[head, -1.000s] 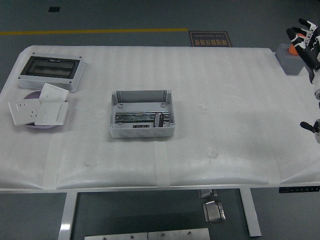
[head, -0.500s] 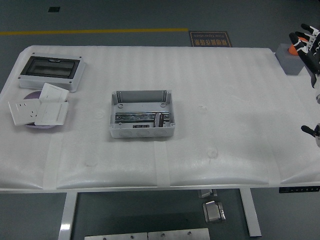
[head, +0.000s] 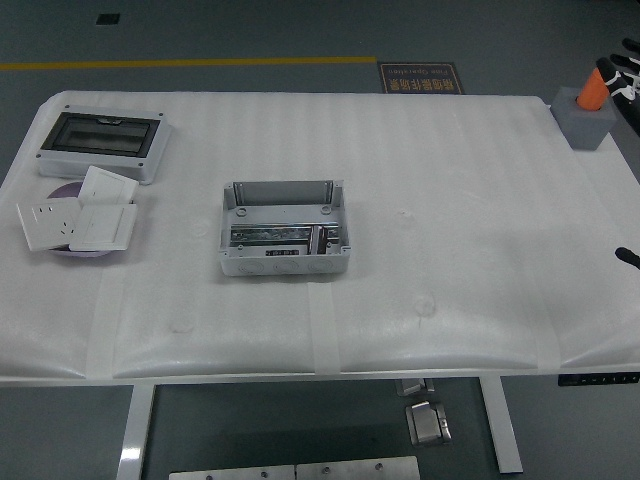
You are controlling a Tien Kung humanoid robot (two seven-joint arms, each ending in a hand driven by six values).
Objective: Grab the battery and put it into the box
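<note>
The orange battery (head: 592, 89) stands tilted in a grey holder block (head: 588, 124) at the table's far right corner. The open grey box (head: 285, 228) sits near the middle of the table, with a metal rail and parts inside. Only a small part of my right hand (head: 628, 72) shows at the right edge, just right of the battery and apart from it. A black piece of the right arm (head: 628, 257) pokes in lower down the right edge. My left arm is out of view.
A grey enclosure with a dark clear lid (head: 102, 143) lies at the far left. In front of it, white wall sockets and switch plates (head: 75, 220) are stacked on a purple dish (head: 62, 193). The white table (head: 450, 260) is covered in padded foam.
My right hand has drawn back to the right and is now almost out of the picture. The orange battery in its holder, partly covered before, now shows almost in full. Nothing else moved.
</note>
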